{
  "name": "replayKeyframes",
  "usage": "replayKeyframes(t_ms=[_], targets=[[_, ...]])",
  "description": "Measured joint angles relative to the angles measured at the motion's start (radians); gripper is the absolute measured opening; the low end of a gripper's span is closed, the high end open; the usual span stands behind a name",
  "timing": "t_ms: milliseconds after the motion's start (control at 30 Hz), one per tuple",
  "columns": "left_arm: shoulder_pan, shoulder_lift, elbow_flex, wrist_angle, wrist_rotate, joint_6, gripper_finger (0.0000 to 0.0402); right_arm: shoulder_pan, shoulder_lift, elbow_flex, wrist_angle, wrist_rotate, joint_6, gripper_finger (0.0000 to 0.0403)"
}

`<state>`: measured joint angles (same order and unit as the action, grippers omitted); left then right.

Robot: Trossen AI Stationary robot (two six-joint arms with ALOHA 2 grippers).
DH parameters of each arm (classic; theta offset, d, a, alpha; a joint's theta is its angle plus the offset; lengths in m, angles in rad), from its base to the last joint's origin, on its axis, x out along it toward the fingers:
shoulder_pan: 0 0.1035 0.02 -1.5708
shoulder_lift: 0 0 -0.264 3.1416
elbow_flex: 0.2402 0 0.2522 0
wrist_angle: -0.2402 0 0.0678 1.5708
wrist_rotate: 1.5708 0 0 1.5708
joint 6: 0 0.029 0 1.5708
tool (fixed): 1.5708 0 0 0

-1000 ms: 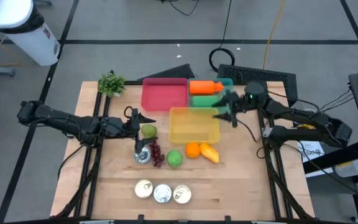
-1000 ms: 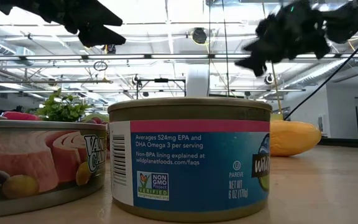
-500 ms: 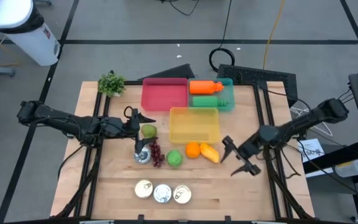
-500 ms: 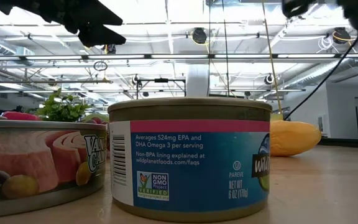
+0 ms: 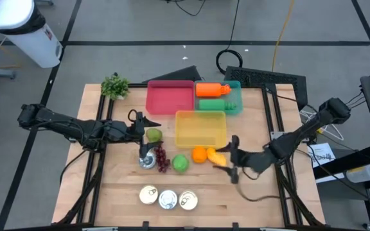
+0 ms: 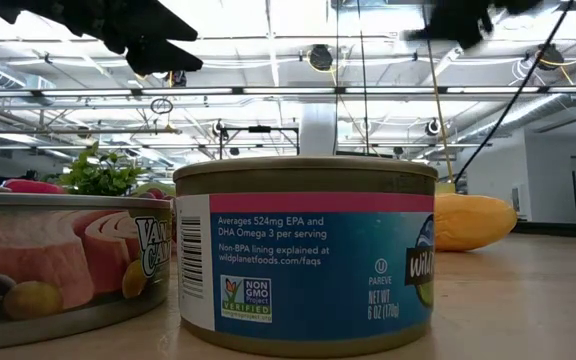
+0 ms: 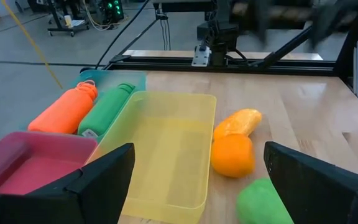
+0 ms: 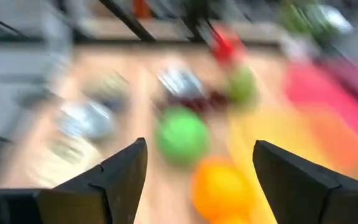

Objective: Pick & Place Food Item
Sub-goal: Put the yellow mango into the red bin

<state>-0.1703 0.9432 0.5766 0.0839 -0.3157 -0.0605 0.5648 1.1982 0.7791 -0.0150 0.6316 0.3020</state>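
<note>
The high view shows loose food on the wood table: a yellow fruit (image 5: 216,157), an orange (image 5: 199,154), a green ball-shaped fruit (image 5: 180,163), dark grapes (image 5: 162,159) and a pale green fruit (image 5: 153,135). My right gripper (image 5: 230,160) is open, just right of the yellow fruit, touching nothing. Its blurred wrist view looks over the green fruit (image 8: 182,134) and the orange (image 8: 219,183). My left gripper (image 5: 143,123) is open and hovers beside the pale green fruit. Its wrist view faces the yellow tray (image 7: 160,155), the orange (image 7: 232,155) and the yellow fruit (image 7: 238,122).
A yellow tray (image 5: 200,128) lies in the middle, a red tray (image 5: 170,97) behind it, and a teal tray (image 5: 236,106) with an orange and a green bottle. One can (image 5: 148,160) stands by the grapes and three cans (image 5: 168,199) stand near the front edge. A small plant (image 5: 115,85) sits far left.
My right gripper has swung from above the teal tray at the far side toward the near right of the table, then leftward up to the yellow fruit. It is moving fast, and its wrist view is blurred. The food has stayed put.
</note>
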Motion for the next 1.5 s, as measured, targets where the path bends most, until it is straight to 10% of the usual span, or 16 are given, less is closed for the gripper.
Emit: replayKeyframes(t_ms=[467,1500], targets=[[0.0,0.0,0.0,0.0,0.0,0.0,0.0361,0.0,0.221,-0.098,-0.139,-0.061,0.445,0.0274],[0.0,0.0,0.0,0.0,0.0,0.001,0.0361,-0.055,0.335,-0.106,-0.003,-0.06,0.316,0.0274]])
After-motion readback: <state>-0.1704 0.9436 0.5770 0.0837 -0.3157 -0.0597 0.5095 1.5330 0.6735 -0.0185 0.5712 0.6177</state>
